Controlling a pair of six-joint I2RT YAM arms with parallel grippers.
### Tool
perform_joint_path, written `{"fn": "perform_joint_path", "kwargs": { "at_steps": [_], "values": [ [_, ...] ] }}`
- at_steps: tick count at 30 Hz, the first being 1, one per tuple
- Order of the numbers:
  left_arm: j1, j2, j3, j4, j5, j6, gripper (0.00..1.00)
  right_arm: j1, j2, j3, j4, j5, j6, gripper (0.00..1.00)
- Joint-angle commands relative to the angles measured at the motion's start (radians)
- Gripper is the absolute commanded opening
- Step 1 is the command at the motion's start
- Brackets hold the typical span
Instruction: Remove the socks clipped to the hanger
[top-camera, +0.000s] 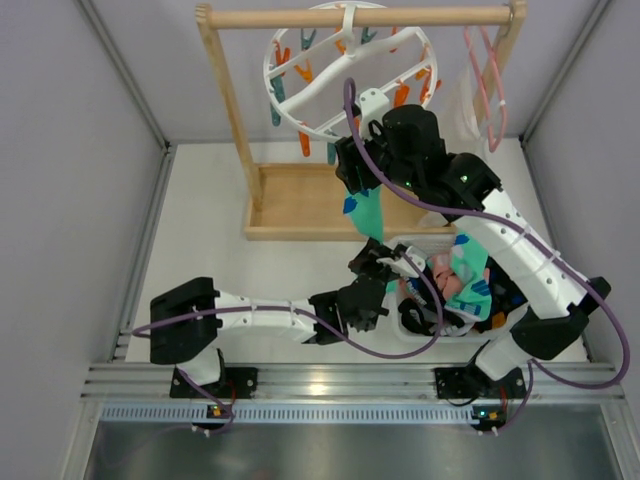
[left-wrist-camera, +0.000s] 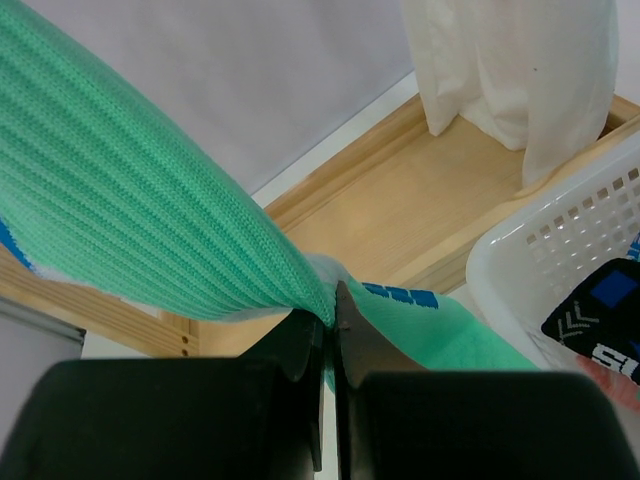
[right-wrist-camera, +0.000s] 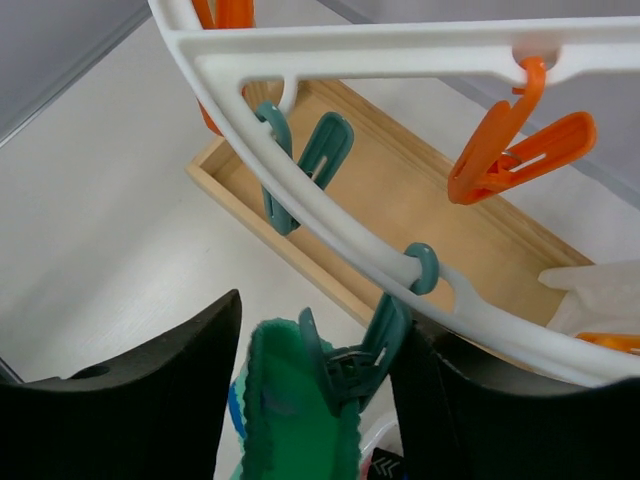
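My left gripper (left-wrist-camera: 330, 310) is clamped on the lower end of the teal sock (left-wrist-camera: 150, 200), which hangs from a teal clip (right-wrist-camera: 345, 370) on the white hanger (right-wrist-camera: 380, 48); my right gripper (right-wrist-camera: 315, 350) straddles that clip, jaws apart, and next, I judge, must pinch it open.

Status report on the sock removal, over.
Left end effector shut on teal sock. Right end effector open, straddling teal clip. Sock not yet unclipped from hanger. Nothing blocking seen.
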Motion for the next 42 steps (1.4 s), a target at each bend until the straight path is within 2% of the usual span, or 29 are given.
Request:
{"fn": "perform_joint_path", "kwargs": {
  "at_steps": [1, 9, 12, 18, 23, 25, 28, 29, 30, 31, 33, 35, 36, 37, 42],
  "values": [
    [-0.007, -0.052, -0.019, 0.031, 0.005, -0.021, 0.00, -0.007, -0.006, 0.031, 0.076, -0.012, -0.003, 0.53],
    [-0.007, -0.071, -0.029, 0.029, -0.006, -0.023, 0.00, -0.009, -0.003, 0.040, 0.087, 0.006, 0.015, 0.49],
    [-0.008, -0.075, -0.036, 0.029, -0.012, -0.026, 0.00, -0.009, 0.005, 0.043, 0.096, 0.020, 0.029, 0.41],
    [-0.008, -0.094, -0.065, 0.029, -0.017, -0.046, 0.00, -0.009, 0.011, 0.045, 0.125, -0.006, 0.063, 0.10],
    [-0.008, -0.124, -0.092, 0.028, -0.025, -0.069, 0.00, -0.011, 0.005, 0.042, 0.143, -0.023, 0.084, 0.06],
    [-0.010, -0.134, -0.106, 0.028, -0.041, -0.075, 0.00, -0.009, 0.003, 0.036, 0.146, -0.025, 0.087, 0.18],
    [-0.017, -0.170, -0.131, 0.026, -0.077, -0.078, 0.00, -0.011, -0.006, 0.022, 0.154, -0.029, 0.093, 0.22],
    [-0.025, -0.198, -0.140, 0.026, -0.083, -0.081, 0.00, -0.011, -0.009, 0.017, 0.160, -0.038, 0.097, 0.27],
    [-0.033, -0.216, -0.155, 0.026, -0.087, -0.080, 0.00, -0.009, -0.013, 0.007, 0.163, -0.044, 0.100, 0.39],
    [-0.043, -0.229, -0.163, 0.018, -0.106, -0.069, 0.00, -0.011, -0.020, 0.002, 0.163, -0.046, 0.100, 0.65],
    [-0.097, -0.258, -0.184, 0.012, -0.139, -0.049, 0.00, -0.009, -0.032, -0.010, 0.159, -0.052, 0.101, 0.71],
    [-0.157, -0.272, -0.203, 0.012, -0.198, -0.037, 0.00, -0.009, -0.056, -0.026, 0.160, -0.063, 0.104, 0.82],
    [-0.175, -0.287, -0.226, 0.012, -0.213, -0.038, 0.00, -0.012, -0.067, -0.042, 0.157, -0.072, 0.106, 0.87],
    [-0.194, -0.298, -0.235, 0.012, -0.244, -0.052, 0.00, -0.011, -0.087, -0.050, 0.156, -0.080, 0.106, 0.99],
    [-0.299, -0.327, -0.249, 0.011, -0.285, -0.075, 0.00, -0.009, -0.202, -0.166, 0.143, -0.106, 0.115, 0.99]
  ]
}}
